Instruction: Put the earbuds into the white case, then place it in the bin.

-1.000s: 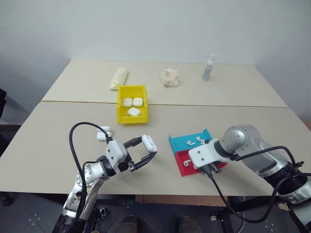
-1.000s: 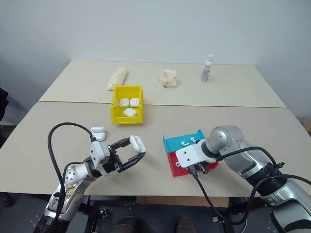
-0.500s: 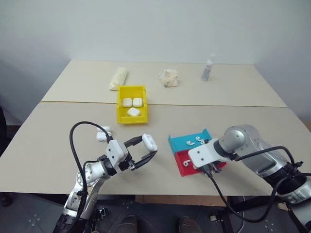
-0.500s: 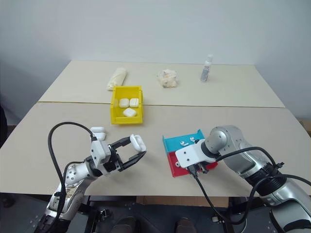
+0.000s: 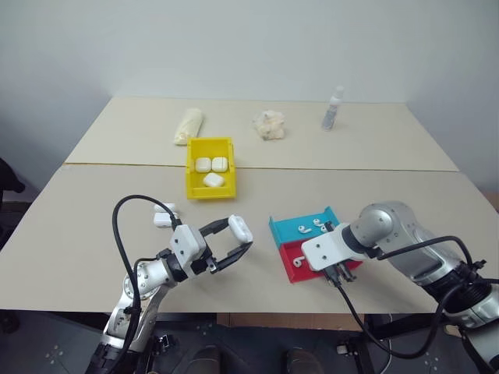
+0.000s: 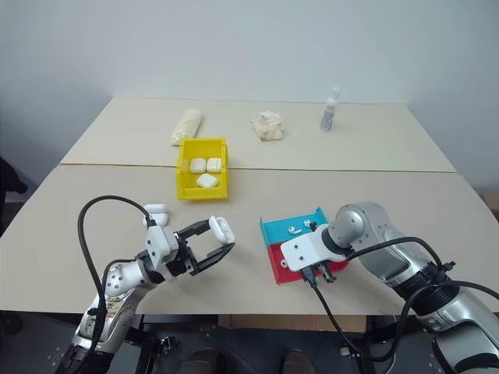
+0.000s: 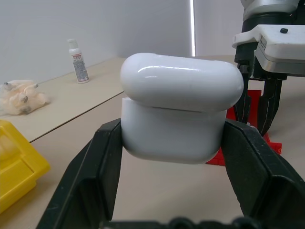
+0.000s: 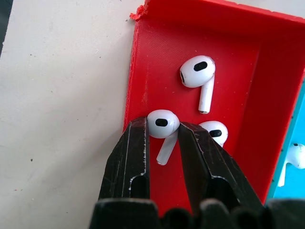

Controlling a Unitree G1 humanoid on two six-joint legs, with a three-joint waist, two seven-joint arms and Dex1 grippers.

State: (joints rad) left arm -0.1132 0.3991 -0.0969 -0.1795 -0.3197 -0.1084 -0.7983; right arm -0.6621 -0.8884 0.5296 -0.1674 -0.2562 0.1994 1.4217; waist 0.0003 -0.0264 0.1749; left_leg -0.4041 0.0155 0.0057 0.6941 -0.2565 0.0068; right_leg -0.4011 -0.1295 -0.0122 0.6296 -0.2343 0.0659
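My left gripper (image 5: 236,240) is shut on a white case (image 7: 178,117) and holds it above the near table, its lid on top. My right gripper (image 8: 162,132) points down into the red tray (image 8: 238,52), its black fingertips (image 8: 137,138) shut on one of the earbuds (image 8: 162,123) by the head. Two more earbuds (image 8: 198,71) lie in the red tray, and others rest in the blue tray (image 5: 290,227) behind it. The yellow bin (image 5: 210,192) stands beyond the left gripper with three white cases (image 5: 214,164) inside. Another white case (image 5: 165,216) lies on the table near the left arm.
At the far side of the table are a small bottle (image 5: 334,109), a crumpled pale wad (image 5: 270,125) and a cream packet (image 5: 189,125). A seam (image 5: 117,163) runs across the tabletop behind the bin. The red tray (image 5: 297,270) sits close to the table's front edge.
The right gripper's fingers have drawn a little closer together over the red tray. Both arms and the held case have stayed where they were.
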